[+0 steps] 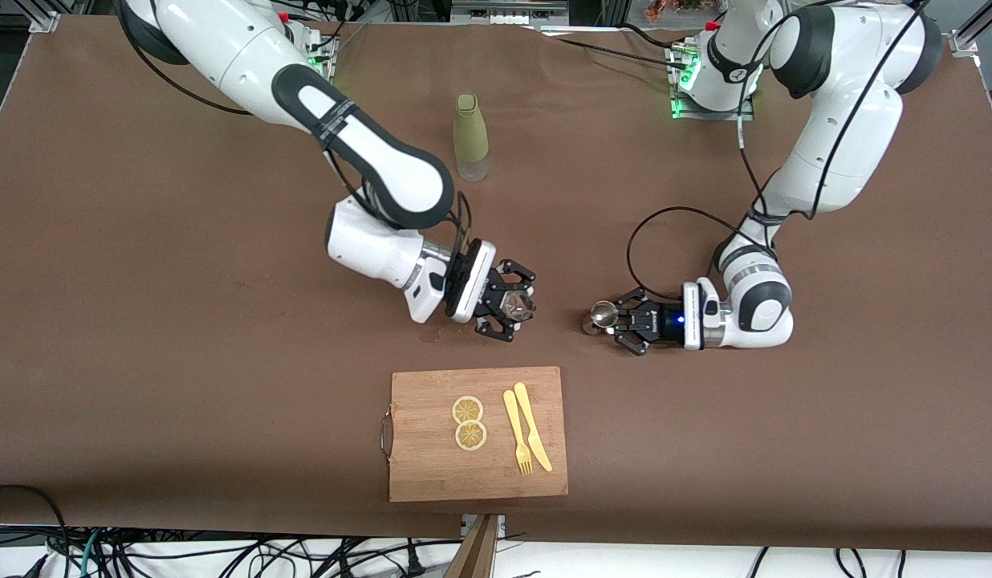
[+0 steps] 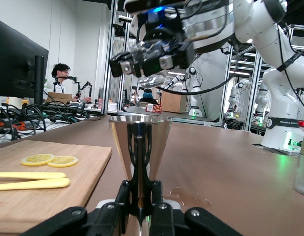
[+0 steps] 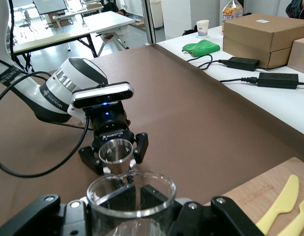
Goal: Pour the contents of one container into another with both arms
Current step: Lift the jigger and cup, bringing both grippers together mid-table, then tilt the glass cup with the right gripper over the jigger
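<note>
The left gripper point(image 1: 616, 319) has its fingers closed on a steel cup point(image 1: 601, 314) held above the worktop point(image 1: 183, 281); the right gripper point(image 1: 508, 309), fingers clamped around a clear glass point(image 1: 518, 303), holds it tilted above the worktop beside that cup

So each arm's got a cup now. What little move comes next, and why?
Probably the left gripper carries its metal cup toward the clear glass, since the left gripper holds that cup upright above the table and the two cups are apart.
</note>
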### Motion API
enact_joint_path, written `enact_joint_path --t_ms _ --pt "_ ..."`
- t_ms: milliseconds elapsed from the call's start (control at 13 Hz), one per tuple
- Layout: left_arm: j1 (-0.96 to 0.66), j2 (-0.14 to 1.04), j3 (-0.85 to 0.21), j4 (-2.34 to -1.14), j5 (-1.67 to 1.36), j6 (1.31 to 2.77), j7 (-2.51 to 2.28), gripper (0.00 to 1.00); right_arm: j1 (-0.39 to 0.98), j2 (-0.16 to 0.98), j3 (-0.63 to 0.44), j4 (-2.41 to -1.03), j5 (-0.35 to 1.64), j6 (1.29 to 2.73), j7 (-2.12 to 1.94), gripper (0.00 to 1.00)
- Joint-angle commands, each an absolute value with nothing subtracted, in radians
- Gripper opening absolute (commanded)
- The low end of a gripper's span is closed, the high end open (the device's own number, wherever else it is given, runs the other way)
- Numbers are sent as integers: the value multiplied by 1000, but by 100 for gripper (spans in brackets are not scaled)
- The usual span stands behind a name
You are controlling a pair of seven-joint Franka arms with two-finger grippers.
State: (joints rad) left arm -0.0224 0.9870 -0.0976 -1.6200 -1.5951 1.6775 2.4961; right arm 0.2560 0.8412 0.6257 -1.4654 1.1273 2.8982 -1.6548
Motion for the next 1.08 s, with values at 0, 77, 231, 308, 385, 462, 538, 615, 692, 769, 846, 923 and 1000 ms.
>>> enact_joint_path --t_ms 0,77,231,308,385,462,538,615,692,769,846,923,1000 --pt "-73 982 -100 -1632 -1670 1721 2536 0 293 810 607 -1485 1082 2959 -1634 0" --pt "-90 988 -100 -1631 -1695 1721 2536 0 302 811 606 -1485 1057 2991 -1635 0" --pt "-123 988 -100 -1631 -1723 1742 2536 0 320 818 606 -1488 1025 3048 -1638 0" --pt "-138 988 -100 -1629 -1729 1755 2536 0 325 818 603 -1489 1020 3068 -1641 0" --pt "-149 988 -100 -1629 -1742 1766 2536 0 339 818 585 -1489 1006 3071 -1641 0" --pt "-162 989 -100 -1626 -1746 1767 2534 0 363 819 548 -1489 971 3073 -1638 0" --pt "-169 997 -100 -1609 -1749 1767 2525 0 380 818 523 -1488 960 3073 -1640 0" --pt "-175 1002 -100 -1603 -1749 1767 2525 0 382 818 519 -1489 957 3073 -1650 0" --pt "-182 1003 -100 -1603 -1750 1767 2523 0 382 818 514 -1491 939 3071 -1684 0" --pt "-183 1003 -100 -1603 -1749 1769 2523 0 380 818 514 -1491 933 3071 -1707 0" --pt "-184 1003 -100 -1594 -1747 1778 2523 0 382 819 508 -1493 927 3070 -1724 0" --pt "-187 1006 -100 -1589 -1747 1779 2522 0 382 821 490 -1494 899 3066 -1752 0" --pt "-193 1009 -100 -1588 -1749 1779 2522 0 383 819 488 -1496 881 3063 -1772 0"
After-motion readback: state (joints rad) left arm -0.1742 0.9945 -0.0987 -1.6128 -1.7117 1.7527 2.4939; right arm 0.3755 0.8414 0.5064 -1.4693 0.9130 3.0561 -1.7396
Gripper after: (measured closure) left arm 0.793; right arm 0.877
